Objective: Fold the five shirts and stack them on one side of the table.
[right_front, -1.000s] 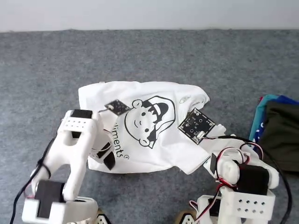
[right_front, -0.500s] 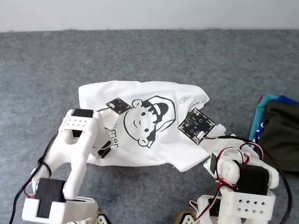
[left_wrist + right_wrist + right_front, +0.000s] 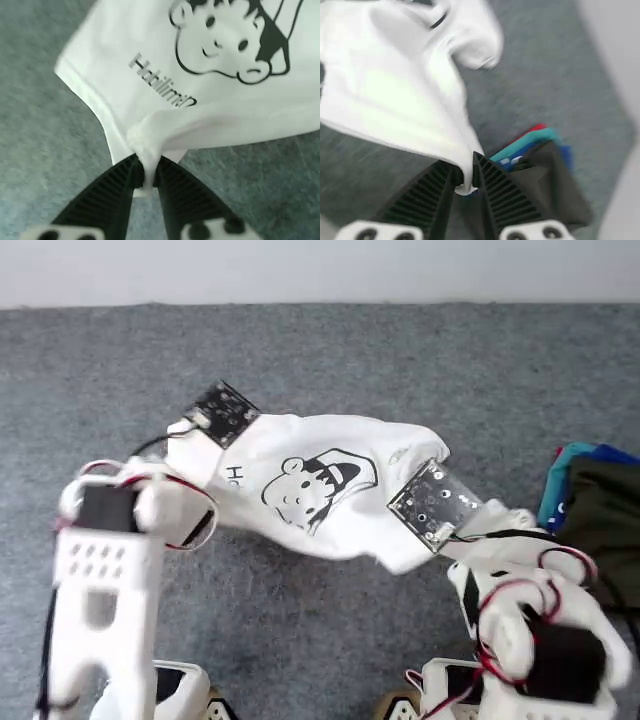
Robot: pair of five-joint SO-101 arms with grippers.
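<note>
White shirt (image 3: pixel 330 490), edges pinched by left claw (image 3: pixel 145 169) and right claw (image 3: pixel 465 174), shirt stack (image 3: pixel 600 515) near right claw

— What kind of place are we looking at?

— It's looking like a robotics test bench, a lab or maker's corner rather than a home. The left arm (image 3: pixel 100 580) and right arm (image 3: pixel 530 620), both of white plastic, are standing on either side of the white shirt (image 3: pixel 320 490). Bare circuit boards (image 3: pixel 222 410) are hanging over the shirt's two ends, and loose red and black wires (image 3: pixel 520 585) are trailing just beside it.

— And the surface?

— A grey felt-like covering (image 3: pixel 400 370) is lying under the shirt and spreading all around it. A plain pale wall (image 3: pixel 320 270) is rising beyond the shirt's far edge. A stack of folded shirts (image 3: pixel 590 510) is sitting apart from it, past the right arm.
</note>
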